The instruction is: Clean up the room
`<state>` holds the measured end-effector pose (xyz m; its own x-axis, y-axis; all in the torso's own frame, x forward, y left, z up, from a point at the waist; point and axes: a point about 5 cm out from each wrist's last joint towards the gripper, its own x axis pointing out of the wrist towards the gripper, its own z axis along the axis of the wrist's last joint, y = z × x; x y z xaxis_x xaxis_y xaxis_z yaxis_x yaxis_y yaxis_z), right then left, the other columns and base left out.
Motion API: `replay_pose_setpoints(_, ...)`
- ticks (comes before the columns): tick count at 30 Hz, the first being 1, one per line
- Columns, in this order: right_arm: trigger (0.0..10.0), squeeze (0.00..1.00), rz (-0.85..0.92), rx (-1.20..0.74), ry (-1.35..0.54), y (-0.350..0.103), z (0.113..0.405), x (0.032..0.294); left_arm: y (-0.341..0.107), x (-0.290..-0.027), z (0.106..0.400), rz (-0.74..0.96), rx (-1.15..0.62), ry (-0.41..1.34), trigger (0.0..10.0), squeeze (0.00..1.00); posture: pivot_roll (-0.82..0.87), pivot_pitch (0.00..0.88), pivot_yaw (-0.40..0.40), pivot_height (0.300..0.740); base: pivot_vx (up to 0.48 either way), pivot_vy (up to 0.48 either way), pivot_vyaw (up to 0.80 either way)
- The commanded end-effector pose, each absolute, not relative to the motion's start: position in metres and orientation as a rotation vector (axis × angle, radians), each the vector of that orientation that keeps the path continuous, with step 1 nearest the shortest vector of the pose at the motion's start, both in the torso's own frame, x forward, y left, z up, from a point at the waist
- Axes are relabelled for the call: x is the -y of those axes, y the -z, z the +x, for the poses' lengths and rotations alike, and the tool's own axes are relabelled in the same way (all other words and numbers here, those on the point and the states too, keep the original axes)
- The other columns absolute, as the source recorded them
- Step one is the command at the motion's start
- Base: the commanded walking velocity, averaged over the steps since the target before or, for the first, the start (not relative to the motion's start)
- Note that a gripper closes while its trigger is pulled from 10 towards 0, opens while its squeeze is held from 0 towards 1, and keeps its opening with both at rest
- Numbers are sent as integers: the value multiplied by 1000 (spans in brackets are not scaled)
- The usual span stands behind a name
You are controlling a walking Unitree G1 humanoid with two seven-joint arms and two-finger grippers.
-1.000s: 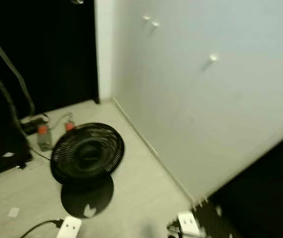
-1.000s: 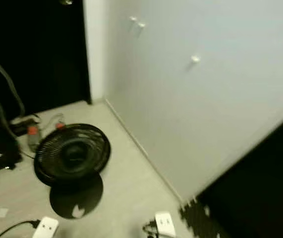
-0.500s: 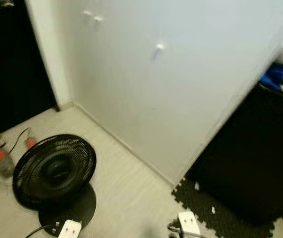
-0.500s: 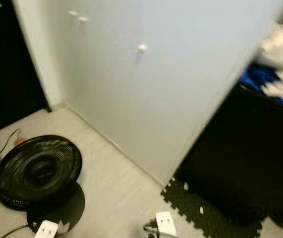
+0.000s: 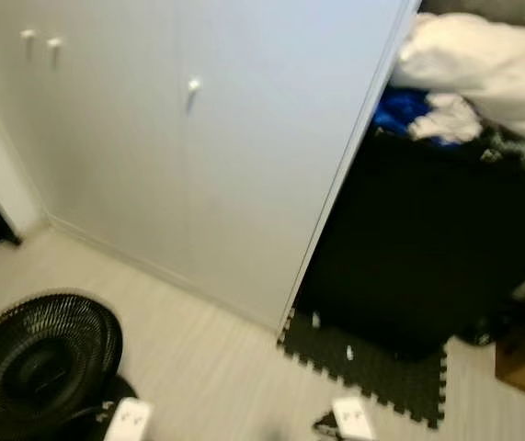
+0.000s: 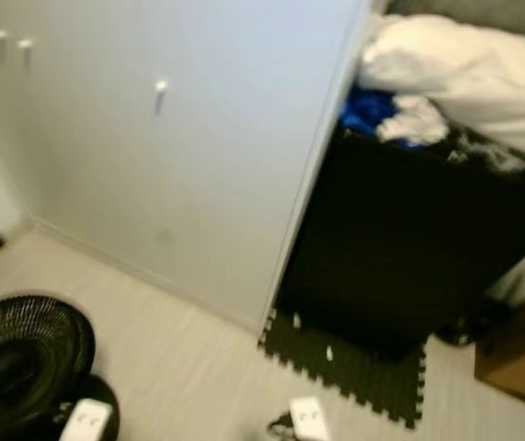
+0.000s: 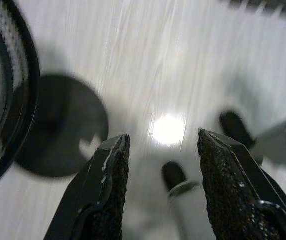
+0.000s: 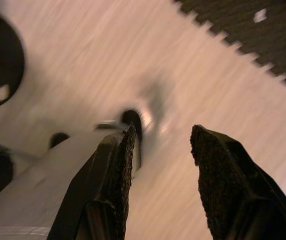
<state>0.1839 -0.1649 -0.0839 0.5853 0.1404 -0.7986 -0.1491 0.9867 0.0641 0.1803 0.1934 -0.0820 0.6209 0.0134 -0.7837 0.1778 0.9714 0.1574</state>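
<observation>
You are looking at a room where the tidying is barely beginning, as far as I can judge: nothing is being carried, and the clutter is lying where it is. A heap of white and blue fabric [image 5: 469, 78] is spilling over the top of a tall black bin [image 5: 427, 239] standing beside the pale grey wardrobe doors [image 5: 198, 138]. A black interlocking foam mat [image 5: 372, 363] with small white scraps on it is lying at the bin's foot. A black round-grilled floor fan [image 5: 37, 363] is sitting near the doors on the pale wood-look floor [image 5: 216, 358], with two white parts of your own arms near the bottom edge of the head views. Both arms are hanging low over that floor: your left end effector [image 7: 160, 150] is released, fingers apart with nothing between them, beside the fan's round base, and your right end effector [image 8: 160, 145] is likewise spread and empty near the mat's toothed edge. Only the loose clutter is waiting to be picked up.
</observation>
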Motion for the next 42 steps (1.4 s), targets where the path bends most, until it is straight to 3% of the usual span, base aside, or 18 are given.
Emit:
replay_pose_setpoints(1, 10000, 0, 0, -955, -170, 88, 177, 162, 90, -199, 163, 229, -963, 85, 10000, 0, 34, 2, 17, 740, 0, 0, -781)
replay_pose_setpoints(42, 10000, 0, -14, -963, -172, 89, 175, 164, 89, -197, 166, 234, -959, 92, 10000, 0, 31, 0, 14, 740, 0, 0, -781)
